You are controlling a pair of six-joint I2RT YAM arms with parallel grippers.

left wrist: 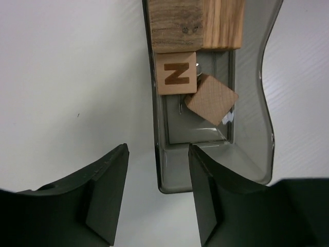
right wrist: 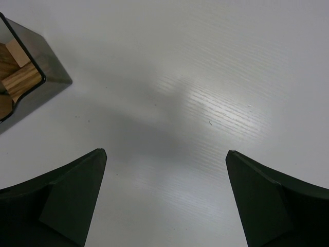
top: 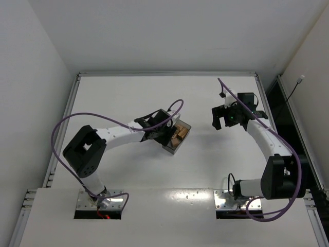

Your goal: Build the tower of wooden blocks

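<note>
From the top external view, the dark translucent plastic bin [top: 187, 127] sat on the smooth white table [top: 154, 92], a narrow rectangular tub with rounded corners. The tan wood blocks [top: 178, 135] lay jumbled inside it. The left gripper [top: 165, 135] hung at the bin's left side, overlapping its rim. The right gripper [top: 220, 121] was well to the right of the bin, apart from it, over bare tabletop.

In the left wrist view, the left gripper [left wrist: 158, 149] was closing, its matte black wedge-shaped fingers partly spread with clear space between them and nothing held. One finger stood outside the bin's [left wrist: 252, 103] left wall and the other over its near end, so that wall ran up through the gap. Whether either finger touched the plastic I could not tell. Inside the bin, a lettered cube [left wrist: 177, 73] showed a burnt-in "N" on its pale, smooth face. A plain cube [left wrist: 212, 99] lay just beside it, turned on a corner. Beyond them, at the bin's far end, were two larger pieces, one grey-brown with fine grain [left wrist: 177, 23], one with bold striped grain [left wrist: 223, 23].

In the right wrist view, the right gripper [right wrist: 165, 153] was spread wide and empty above the faintly ribbed, glossy table. The bin's [right wrist: 49, 72] smoky corner showed at the upper left, with wood blocks [right wrist: 23, 80] visible inside.
</note>
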